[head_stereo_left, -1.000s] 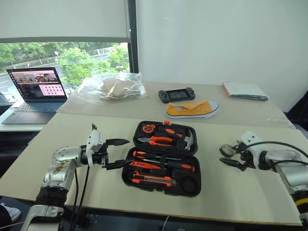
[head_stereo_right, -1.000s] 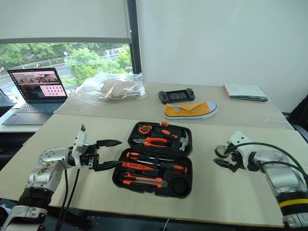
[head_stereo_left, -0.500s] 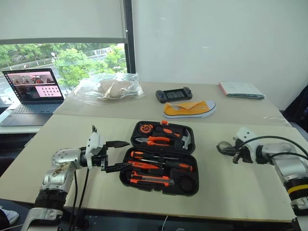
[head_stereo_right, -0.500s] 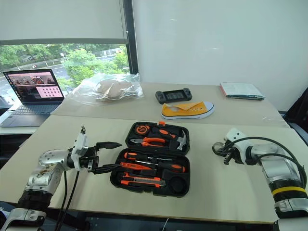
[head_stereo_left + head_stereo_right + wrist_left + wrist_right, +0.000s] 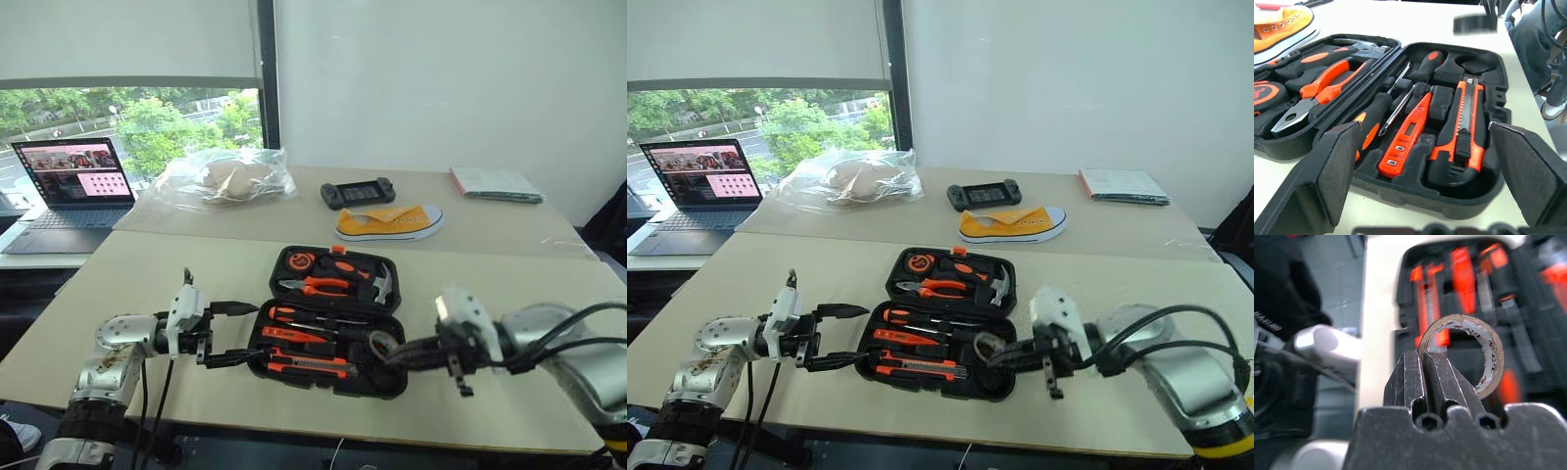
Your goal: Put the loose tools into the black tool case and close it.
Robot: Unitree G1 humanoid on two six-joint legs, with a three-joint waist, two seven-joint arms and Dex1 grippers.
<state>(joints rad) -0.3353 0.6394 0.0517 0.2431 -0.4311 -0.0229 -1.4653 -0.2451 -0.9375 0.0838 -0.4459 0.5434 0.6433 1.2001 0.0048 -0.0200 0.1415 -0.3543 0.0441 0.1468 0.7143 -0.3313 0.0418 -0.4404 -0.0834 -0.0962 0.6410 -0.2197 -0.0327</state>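
**Though pinched by one thin wall only, liable to slip short of the slot**

Right gripper [image 5: 1422, 357]: clamped on the cardboard wall of the small dark tape roll [image 5: 1493, 357], hanging over the near right corner of the black tool case [image 5: 294, 257], close above the empty round recess [image 5: 1476, 63]. Left gripper [image 5: 240, 333]: spread wide and empty, just beside the case's near left edge.

Already seated in the near half: two black-and-orange screwdrivers [image 5: 1422, 68], the orange tester screwdriver [image 5: 1405, 137] and the utility knife [image 5: 1464, 132]. Left to do, by the look of it: seating the roll, then closing up.

Possible trouble from here:
- Swinging or twisting out of so narrow a pinch, then rolling away across the table [image 5: 509, 284], perhaps over the near edge.
- Landing tilted on the recess rim instead of flat inside, and later stopping the far half from folding down and latching.
- Nudging the utility knife or a screwdriver out of its moulding on the way down, given the tight spacing.
- Shoving the open case sideways with the left fingers so close, spoiling the aim.
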